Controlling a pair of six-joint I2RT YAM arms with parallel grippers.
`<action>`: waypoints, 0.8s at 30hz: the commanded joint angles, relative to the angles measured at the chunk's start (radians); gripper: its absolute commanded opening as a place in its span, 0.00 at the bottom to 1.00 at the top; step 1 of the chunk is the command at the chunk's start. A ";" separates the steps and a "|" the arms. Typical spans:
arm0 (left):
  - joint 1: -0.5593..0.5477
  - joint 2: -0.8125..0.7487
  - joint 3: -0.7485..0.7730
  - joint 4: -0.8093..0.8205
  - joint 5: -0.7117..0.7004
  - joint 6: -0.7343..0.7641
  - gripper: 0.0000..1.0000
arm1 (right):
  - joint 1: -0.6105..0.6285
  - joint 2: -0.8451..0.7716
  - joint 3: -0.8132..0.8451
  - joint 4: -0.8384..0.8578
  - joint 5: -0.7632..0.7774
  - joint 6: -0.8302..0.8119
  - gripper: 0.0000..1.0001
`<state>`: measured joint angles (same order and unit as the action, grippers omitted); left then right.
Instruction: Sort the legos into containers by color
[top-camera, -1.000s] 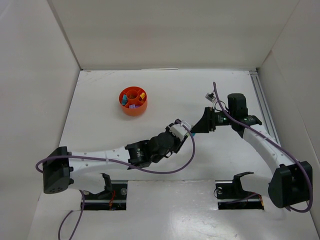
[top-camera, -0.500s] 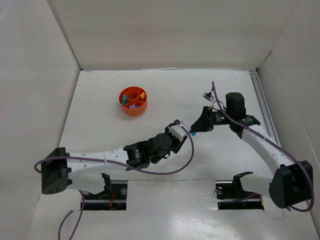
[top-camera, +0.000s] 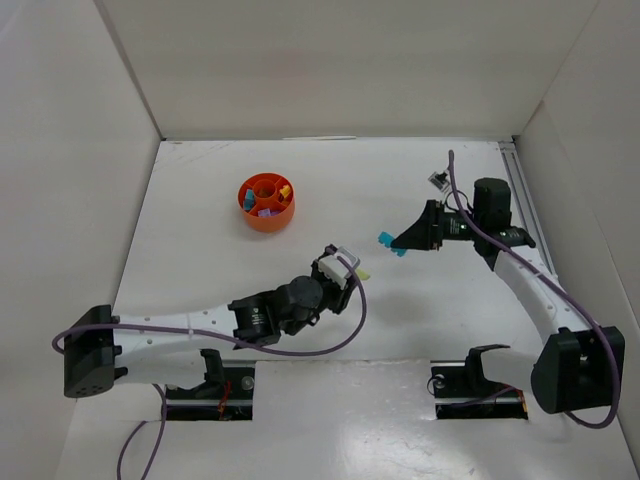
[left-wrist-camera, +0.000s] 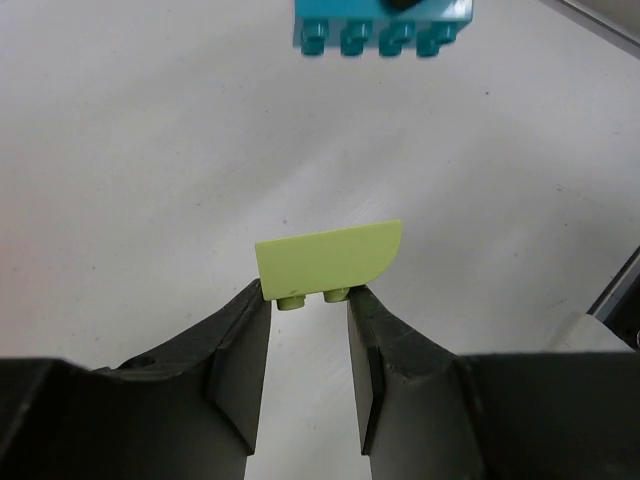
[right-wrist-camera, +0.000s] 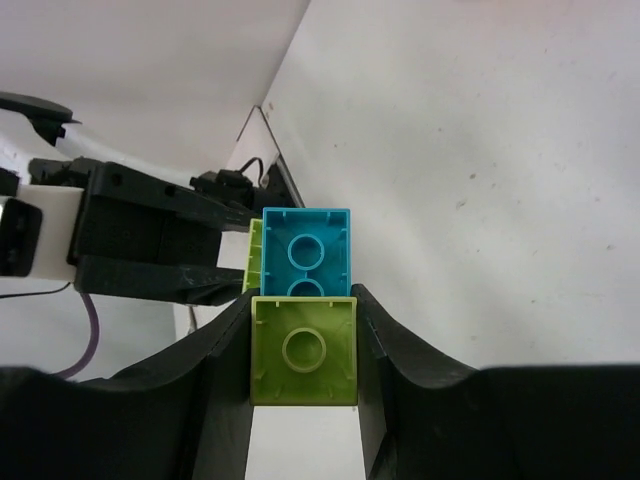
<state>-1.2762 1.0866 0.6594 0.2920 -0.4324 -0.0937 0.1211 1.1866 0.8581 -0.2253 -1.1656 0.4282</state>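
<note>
My left gripper (left-wrist-camera: 308, 300) is shut on the studs of a thin pale lime lego (left-wrist-camera: 328, 260) with one rounded corner, held above the table. In the top view this left gripper (top-camera: 350, 268) sits mid-table. My right gripper (right-wrist-camera: 303, 300) is shut on a lime green lego (right-wrist-camera: 303, 350), and a cyan lego (right-wrist-camera: 306, 253) sticks out in front of it. From above, the right gripper (top-camera: 398, 243) hangs a little right of the left one, cyan lego (top-camera: 385, 239) toward it. The orange-red dish (top-camera: 266, 218) with the containers stands far left and holds several legos.
White walls enclose the table on three sides. A metal rail (top-camera: 525, 200) runs along the right edge. Two black stands (top-camera: 480, 365) sit at the near edge by the arm bases. The left arm's purple cable (top-camera: 355, 320) loops over the table.
The two grippers were close together and have moved apart. The right gripper closed on the lime green lego and drew back right; the left arm pulled back with the pale lime lego.
</note>
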 joint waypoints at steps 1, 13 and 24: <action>-0.003 -0.042 -0.026 -0.025 -0.032 -0.063 0.17 | -0.012 -0.002 0.084 0.053 -0.033 -0.043 0.03; 0.216 0.042 0.271 -0.388 -0.108 -0.377 0.21 | -0.052 0.016 0.180 -0.279 0.206 -0.409 0.03; 0.828 0.312 0.633 -0.473 0.343 -0.204 0.21 | -0.100 0.028 0.130 -0.223 0.267 -0.462 0.03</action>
<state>-0.4953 1.3247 1.1885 -0.1459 -0.2386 -0.3973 0.0402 1.1919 0.9863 -0.4648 -0.9134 0.0315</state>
